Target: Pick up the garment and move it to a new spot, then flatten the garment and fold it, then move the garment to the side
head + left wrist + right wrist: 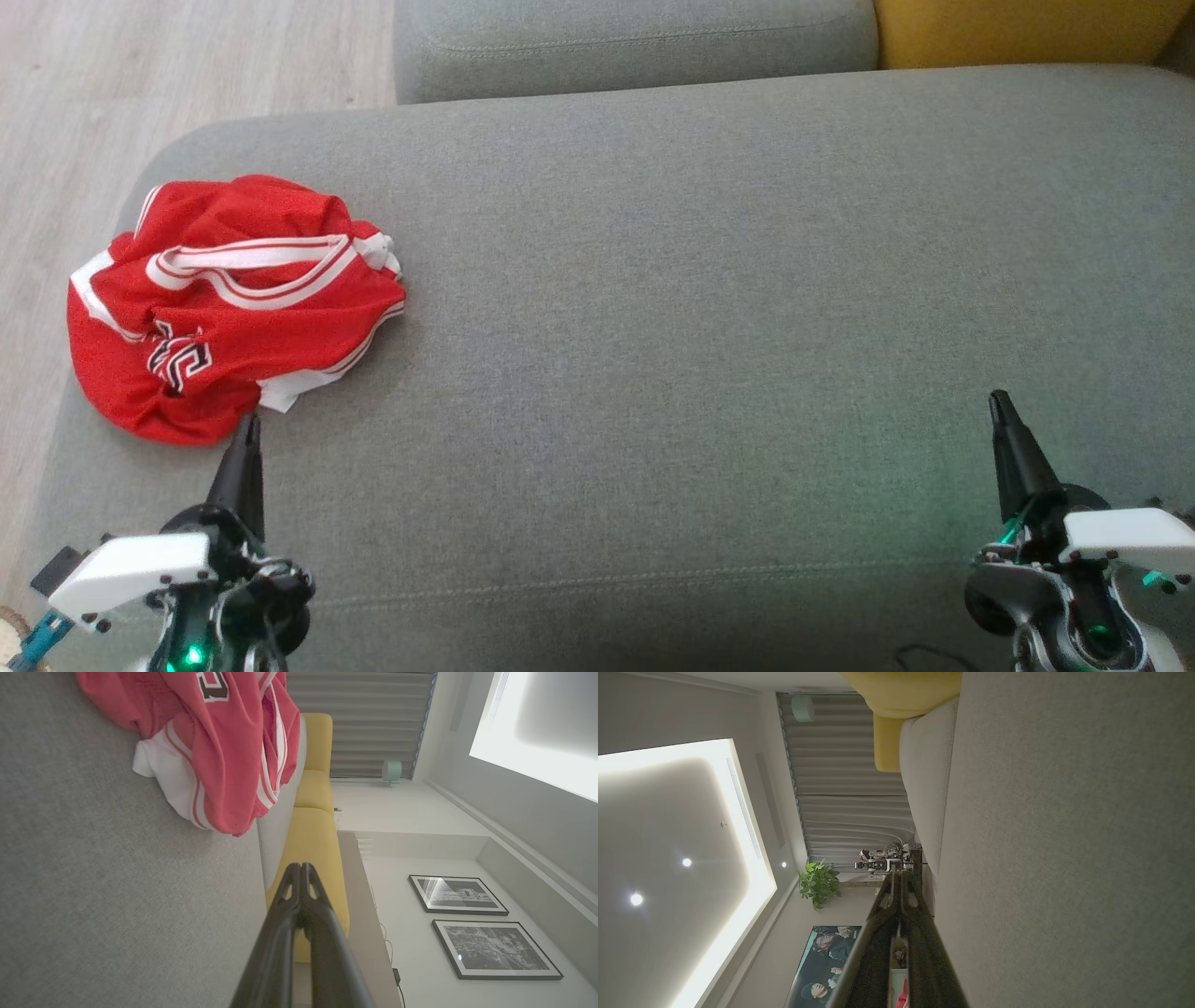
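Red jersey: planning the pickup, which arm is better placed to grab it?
Left, likely. The left gripper, shut, points at the near edge of the crumpled red jersey on the grey cushion; the right gripper, also shut, is far from it.

The garment [233, 317] is red, with white bands carrying thin red stripes and with black-and-white lettering. The sofa seat [700, 327] is plain grey, and the cushion [1018, 33] is yellow.
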Motion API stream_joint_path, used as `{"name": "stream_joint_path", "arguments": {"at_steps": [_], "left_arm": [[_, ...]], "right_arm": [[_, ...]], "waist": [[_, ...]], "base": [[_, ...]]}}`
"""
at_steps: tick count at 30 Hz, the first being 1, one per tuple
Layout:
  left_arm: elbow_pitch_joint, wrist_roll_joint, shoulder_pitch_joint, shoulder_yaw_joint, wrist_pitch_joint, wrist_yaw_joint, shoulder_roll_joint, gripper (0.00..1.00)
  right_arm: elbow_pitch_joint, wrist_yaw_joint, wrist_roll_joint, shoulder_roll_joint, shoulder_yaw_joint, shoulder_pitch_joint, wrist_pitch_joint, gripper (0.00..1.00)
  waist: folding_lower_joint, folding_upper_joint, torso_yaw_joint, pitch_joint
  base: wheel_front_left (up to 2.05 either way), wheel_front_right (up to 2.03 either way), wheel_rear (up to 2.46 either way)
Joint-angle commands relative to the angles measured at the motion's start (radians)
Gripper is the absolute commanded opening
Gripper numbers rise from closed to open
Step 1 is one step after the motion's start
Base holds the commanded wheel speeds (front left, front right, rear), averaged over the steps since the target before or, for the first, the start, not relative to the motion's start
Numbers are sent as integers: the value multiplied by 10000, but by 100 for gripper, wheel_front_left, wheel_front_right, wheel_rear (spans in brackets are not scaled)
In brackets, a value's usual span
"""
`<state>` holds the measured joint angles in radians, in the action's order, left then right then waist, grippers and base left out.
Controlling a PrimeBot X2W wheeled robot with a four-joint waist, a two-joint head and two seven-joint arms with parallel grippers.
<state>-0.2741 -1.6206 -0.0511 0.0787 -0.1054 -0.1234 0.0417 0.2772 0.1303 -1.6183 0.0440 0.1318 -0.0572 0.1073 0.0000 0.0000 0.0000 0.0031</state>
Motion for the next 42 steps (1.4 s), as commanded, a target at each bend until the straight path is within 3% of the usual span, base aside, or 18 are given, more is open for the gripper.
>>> {"name": "stream_joint_path", "arguments": {"at_steps": [1, 22, 23, 28, 42], "left_arm": [[293, 115, -567, 346, -75, -73, 85, 0], [293, 115, -567, 346, -75, -73, 85, 0], [1, 0, -1, 0, 0, 0, 0, 100], [-566, -1, 366, -54, 38, 22, -85, 100], [-162, 542, 388, -303, 420, 12, -67, 100]], "right_arm": [[-324, 4, 92, 62, -185, -507, 56, 0], [-324, 4, 92, 62, -185, -507, 56, 0], [-1, 0, 0, 0, -1, -1, 0, 100], [584, 4, -12, -74, -97, 332, -14, 100], [358, 4, 284, -31, -565, 291, -408, 100]], "waist": [[0, 0, 0, 0], [0, 0, 0, 0], [0, 0, 0, 0], [0, 0, 0, 5], [0, 0, 1, 13]], "base": [[0, 0, 0], [0, 0, 0], [0, 0, 0], [0, 0, 0], [0, 0, 0]]}}
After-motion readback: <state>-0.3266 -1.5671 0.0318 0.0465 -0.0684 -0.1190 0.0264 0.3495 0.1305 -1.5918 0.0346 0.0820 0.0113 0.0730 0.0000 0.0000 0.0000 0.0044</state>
